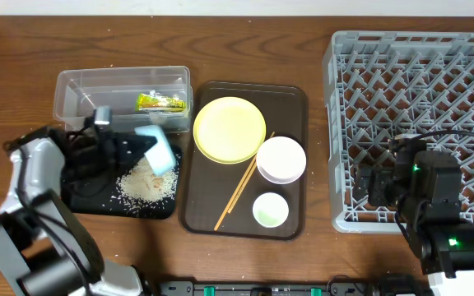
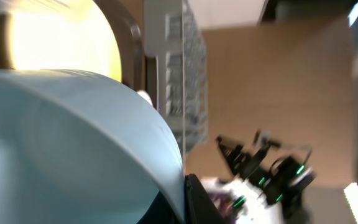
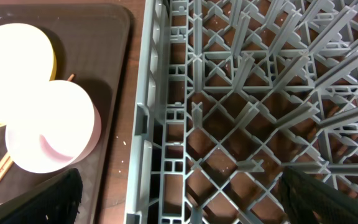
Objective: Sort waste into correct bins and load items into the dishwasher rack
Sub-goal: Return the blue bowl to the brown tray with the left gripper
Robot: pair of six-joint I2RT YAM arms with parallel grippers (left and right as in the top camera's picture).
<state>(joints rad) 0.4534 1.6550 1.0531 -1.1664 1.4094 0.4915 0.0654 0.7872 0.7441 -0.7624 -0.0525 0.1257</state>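
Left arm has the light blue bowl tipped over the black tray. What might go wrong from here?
The rice heap lies close to an edge of the black tray, so further grains may land outside. The left gripper holds the light blue bowl tilted, apparently by its rim; it might slip. Carrying it to the dishwasher rack crosses the yellow plate, risking stray grains.

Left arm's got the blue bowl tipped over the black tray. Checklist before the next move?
1. Grip: left tool shut on light blue bowl: ok.
2. Bowl fully emptied: cannot tell, its inside is hidden.
3. Dump: rice heap lies on black tray: ok.
4. Trash: wrapper sits in clear tub: ok.
5. Other arm: right tool open, holding nothing, over the rack edge: ok.
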